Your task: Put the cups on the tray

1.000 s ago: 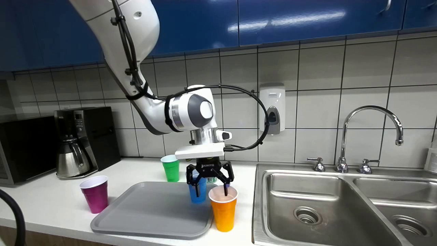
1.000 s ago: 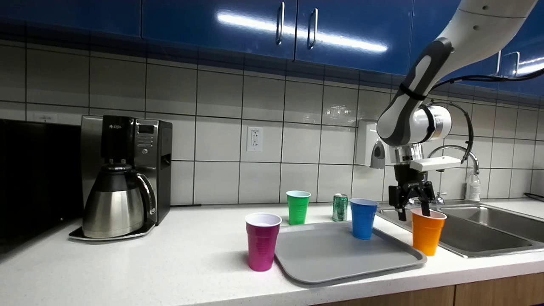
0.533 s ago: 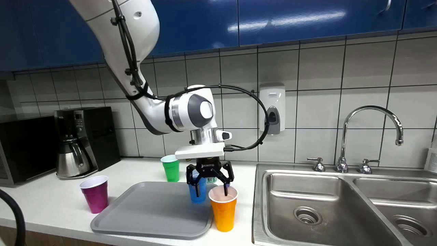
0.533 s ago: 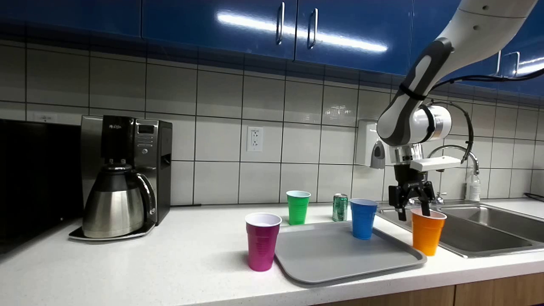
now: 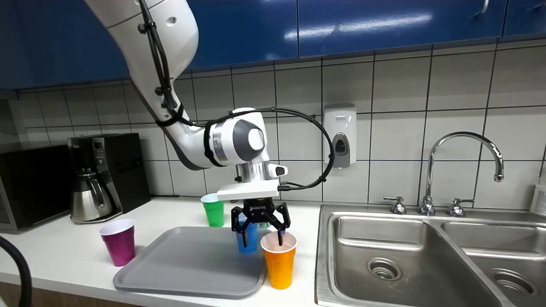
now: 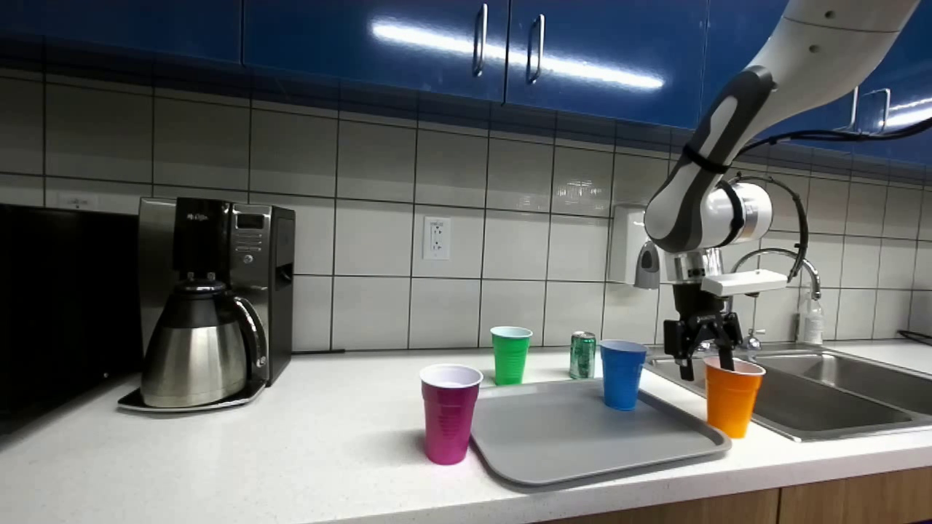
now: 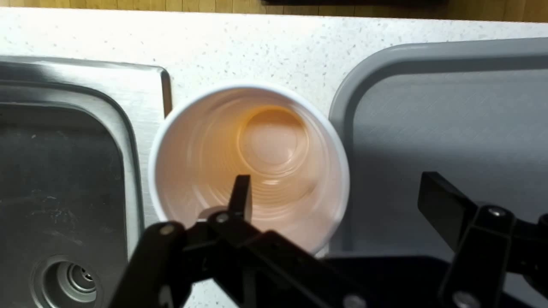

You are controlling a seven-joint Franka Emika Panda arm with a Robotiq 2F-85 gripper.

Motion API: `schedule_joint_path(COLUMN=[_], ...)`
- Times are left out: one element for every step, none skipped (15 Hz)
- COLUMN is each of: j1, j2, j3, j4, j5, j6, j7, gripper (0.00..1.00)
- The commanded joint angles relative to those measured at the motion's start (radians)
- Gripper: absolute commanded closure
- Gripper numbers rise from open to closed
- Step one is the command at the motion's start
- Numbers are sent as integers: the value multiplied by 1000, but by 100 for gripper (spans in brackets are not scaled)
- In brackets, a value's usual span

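Just slightly since the earlier frames, the black two-fingered gripper (image 5: 263, 244) is being lowered and nudged toward the flat grey rectangular tray (image 5: 192, 264). Its fingers (image 7: 441, 201) are being held well apart, nothing's being gripped. Key bit: the tray-side wall of the tapered orange plastic cup (image 5: 280, 270) is being bracketed, one finger over the mouth, the other over the tray; whether the rim's being passed yet can't be told. That cup's being left upright on the white counter (image 5: 305, 264), just beside the tray, and it's looking empty, pale and ribbed inside.
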Motion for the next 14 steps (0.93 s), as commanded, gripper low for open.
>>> schedule_joint_path(j1=[-7,-7,-6,-7,-8,-10,-11,-12,-12,-11,-9,-10,-9,-7], j2=[-5,-7,-11,-11,-11,-12,-11,-10,-10,-10,-11,-18,-26,-32], j3=[15,16,16,17,16,15,14,14,13,12,9,11,9,8], j4=[-30,-40,-54,-62,-69,-76,-80,-81,-83,-83,-81,-80,-80,-80], j5=[-8,-12,-23,-23,-20,-19,-17,-13,-15,-23,-33,-28,-37,-48], j6=[54,71,96,108,119,129,136,139,141,139,130,117,111,107], j7=[-23,-25,-25,-30,-36,-40,-44,-49,-48,-40,-26,-36,-34,-29], gripper=[0,0,0,0,0,0,0,0,0,0,0,0,0,0])
